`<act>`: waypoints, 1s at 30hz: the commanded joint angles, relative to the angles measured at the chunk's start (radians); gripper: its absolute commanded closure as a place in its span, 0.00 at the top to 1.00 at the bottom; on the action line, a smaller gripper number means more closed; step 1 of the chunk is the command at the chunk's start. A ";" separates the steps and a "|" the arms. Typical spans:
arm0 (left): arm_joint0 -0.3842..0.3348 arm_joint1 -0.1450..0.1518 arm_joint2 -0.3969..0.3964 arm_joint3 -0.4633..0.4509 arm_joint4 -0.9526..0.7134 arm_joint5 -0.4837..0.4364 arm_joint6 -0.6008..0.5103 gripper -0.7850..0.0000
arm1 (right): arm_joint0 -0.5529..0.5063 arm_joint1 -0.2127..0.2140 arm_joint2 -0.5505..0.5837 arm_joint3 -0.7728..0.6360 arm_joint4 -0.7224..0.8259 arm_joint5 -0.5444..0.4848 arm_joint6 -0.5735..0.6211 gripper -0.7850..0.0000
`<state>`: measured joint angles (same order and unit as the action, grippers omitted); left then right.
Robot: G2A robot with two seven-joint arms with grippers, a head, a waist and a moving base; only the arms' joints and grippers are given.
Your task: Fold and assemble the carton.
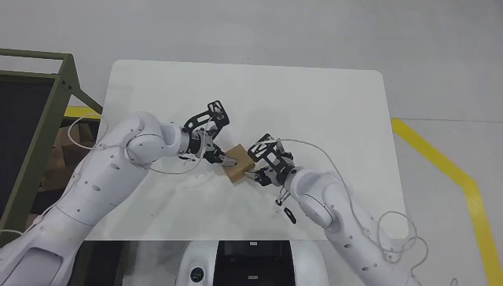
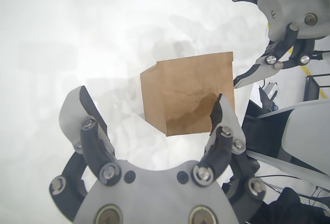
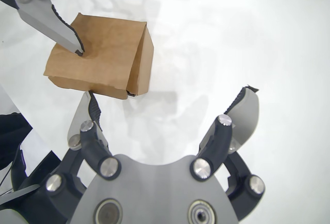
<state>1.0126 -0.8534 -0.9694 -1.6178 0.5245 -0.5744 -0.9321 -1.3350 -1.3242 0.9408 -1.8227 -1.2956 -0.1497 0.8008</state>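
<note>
L claw [image 2: 150, 96] spread wide; we see one fingertip [image 3: 64, 37] pressing on top of the brown carton [image 3: 108, 55]. R claw [image 3: 168, 91] also wide, one tip touching carton's near edge. Carton sits betw. both claws on white worktop [image 1: 314, 97].

You've got one carton [image 1: 237, 165] here, sitting between two grippers, one left gripper [image 2: 150, 95] and one right gripper [image 3: 168, 91], on one table [image 1: 314, 97].

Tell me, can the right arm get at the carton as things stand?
Probably yes: the right gripper is open, one fingertip at the edge of the carton; the left gripper touches only its top.
</note>
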 commanded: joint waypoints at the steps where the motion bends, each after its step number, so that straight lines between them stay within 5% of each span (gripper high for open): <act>1: -0.002 -0.001 0.002 0.001 -0.002 0.000 -0.002 1.00 | 0.004 -0.001 -0.004 0.004 -0.001 0.006 -0.002 1.00; 30: -0.021 -0.011 0.021 0.010 0.004 -0.002 -0.013 1.00 | 0.014 -0.010 -0.021 0.024 -0.015 0.051 -0.035 1.00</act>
<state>0.9919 -0.8639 -0.9485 -1.6078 0.5292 -0.5752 -0.9452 -1.3198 -1.3347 0.9189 -1.7980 -1.3109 -0.0988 0.7683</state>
